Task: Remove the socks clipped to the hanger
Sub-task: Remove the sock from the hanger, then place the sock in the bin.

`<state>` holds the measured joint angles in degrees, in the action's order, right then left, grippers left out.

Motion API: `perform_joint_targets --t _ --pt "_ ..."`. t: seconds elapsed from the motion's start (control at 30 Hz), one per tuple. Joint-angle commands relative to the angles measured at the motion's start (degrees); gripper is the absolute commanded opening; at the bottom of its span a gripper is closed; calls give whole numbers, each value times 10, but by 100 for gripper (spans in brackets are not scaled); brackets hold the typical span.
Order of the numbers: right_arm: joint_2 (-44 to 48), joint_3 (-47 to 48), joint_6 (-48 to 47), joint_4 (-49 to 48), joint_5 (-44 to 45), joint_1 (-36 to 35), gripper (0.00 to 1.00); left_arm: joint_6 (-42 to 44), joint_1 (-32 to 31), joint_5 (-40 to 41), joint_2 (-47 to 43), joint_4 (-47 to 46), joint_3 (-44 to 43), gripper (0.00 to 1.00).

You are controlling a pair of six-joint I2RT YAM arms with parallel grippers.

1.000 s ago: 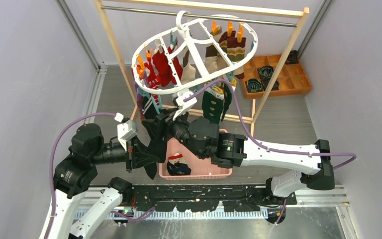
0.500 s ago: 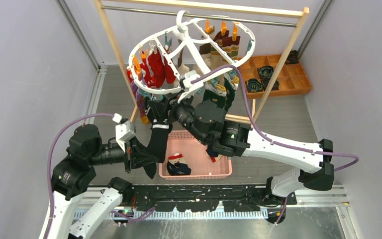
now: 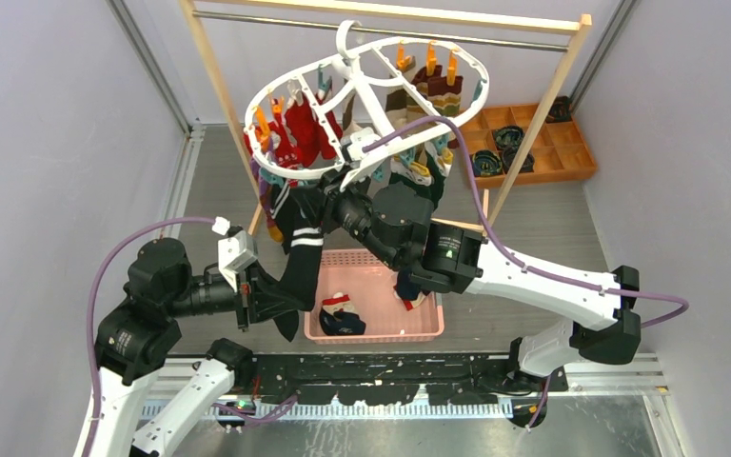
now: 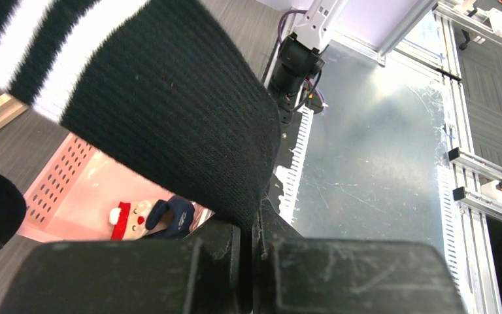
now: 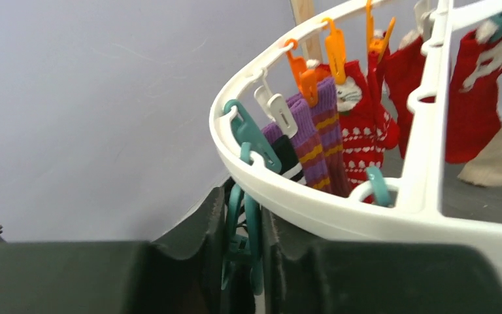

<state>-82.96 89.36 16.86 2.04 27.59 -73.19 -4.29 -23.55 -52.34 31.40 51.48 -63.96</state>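
Observation:
The white oval hanger (image 3: 366, 81) hangs from the rail with red socks (image 3: 306, 129), brown striped socks (image 3: 438, 86) and purple striped socks (image 5: 317, 140) clipped to it. A black sock with white stripes (image 3: 300, 257) hangs from its near rim. My left gripper (image 3: 281, 303) is shut on that sock's lower end (image 4: 170, 111). My right gripper (image 3: 328, 205) reaches up under the rim (image 5: 340, 212). Its jaws are shut on a teal clip (image 5: 251, 229), which holds the black sock's top.
A pink basket (image 3: 381, 286) below the hanger holds a few socks (image 3: 341, 314). The wooden rack (image 3: 219, 86) frames the hanger. A wooden compartment tray (image 3: 533, 143) lies at the back right. Grey walls stand close on both sides.
My right gripper has risen to the hanger's near rim and closed round the teal clip. The hanger has moved only slightly. My left gripper keeps its hold on the black sock.

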Motion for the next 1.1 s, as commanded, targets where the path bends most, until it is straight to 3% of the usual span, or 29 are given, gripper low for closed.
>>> perform_joint_targets --t 0.0,0.17,0.3,0.33,0.37,0.4,0.43,0.47,0.57,0.8,1.07 --pt "-5 40 -5 1 -8 3 11 -3 1 -13 3 -5 -16 1" --pt "-6 42 -2 1 -5 4 4 -3 1 -14 -2 -5 -10 1" --pt "-2 34 4 2 -7 4 4 -2 1 -14 -6 -3 -5 1" --pt "1 28 6 5 -10 4 13 2 1 -15 -6 -1 -5 1" --pt "9 18 10 6 -18 3 30 8 1 -15 -6 4 -7 0" --pt "18 3 14 6 -25 3 54 17 1 -16 -8 12 -8 1" --pt "32 -17 19 8 -37 4 67 25 1 -16 -9 17 -9 1" --pt "47 -38 28 7 -48 4 75 37 1 -16 -11 27 -10 0" --pt "111 -126 54 -17 -112 3 86 76 1 -21 -23 40 -10 0" --pt "176 -226 99 -42 -294 -11 90 117 1 -47 -40 44 1 0" --pt "138 -225 130 -78 -362 -29 80 124 1 -61 -32 44 -11 0"
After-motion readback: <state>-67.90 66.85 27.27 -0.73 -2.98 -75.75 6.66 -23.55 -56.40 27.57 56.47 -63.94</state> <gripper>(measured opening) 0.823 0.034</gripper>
